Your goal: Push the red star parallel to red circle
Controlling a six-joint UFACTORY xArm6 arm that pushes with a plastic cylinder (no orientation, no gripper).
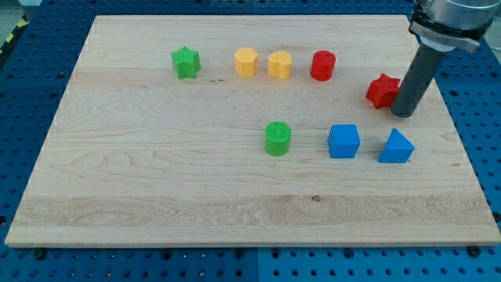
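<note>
- The small red plastic star block [382,90] is sitting near the wooden board's [156,180] right edge, lower than the red round block [322,65].
- My tip [404,114] is touching the star's right side; there are no jaws to open or shut.
- The star looks light, hard and slidy, so pushing a flat side should be working best.

A big wooden counter [156,188] is lying flat and filling most of the view. Its wood is pale, with long thin lines running side to side. All around the counter, a blue metal base [47,47] is peeking out, full of little round holes in neat rows. Past the counter's top left corner, a yellow and black striped strip [14,34] is showing. Soft, even light is falling on the wood.
</note>
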